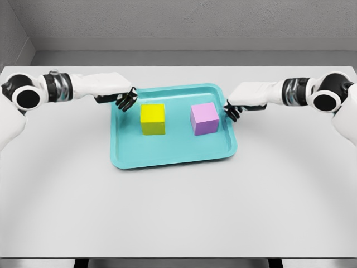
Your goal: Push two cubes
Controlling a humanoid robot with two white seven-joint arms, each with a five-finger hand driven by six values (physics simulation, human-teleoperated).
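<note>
**Hands flank tray, cubes not yet touched**

Cubes sit side by side inside the teal tray [120, 159], w/ a clear gap between them. The yellow cube [153, 119] lies just inboard of the left hand [126, 100]; the pink cube [204, 118] lies just inboard of the right hand [232, 110]. Both look upright and square to the tray, resting on its floor.

Left hand hovers over the tray's back-left corner, dark fingers curled loosely downward, holding nothing. A small gap shows between its fingertips and the yellow cube, so no contact yet as far as can be seen. Right hand is at the tray's right rim, fingers likewise bent down and in, empty; it's near the pink cube's outer face but seems just apart from it. Whether it touches the rim can't be told.

Why this layout, as a judgement: each arm comes in from its own side so each hand gets the nearer cube's outer face, i.e. a symmetric approach for pushing the two cubes inward toward each other. Curled fingers give a blunt knuckle/fingertip front for shoving rather than gripping. Task looks to be at the approach stage, push itself not begun. Risk: the raised rim could catch the right hand's fingers.
</note>
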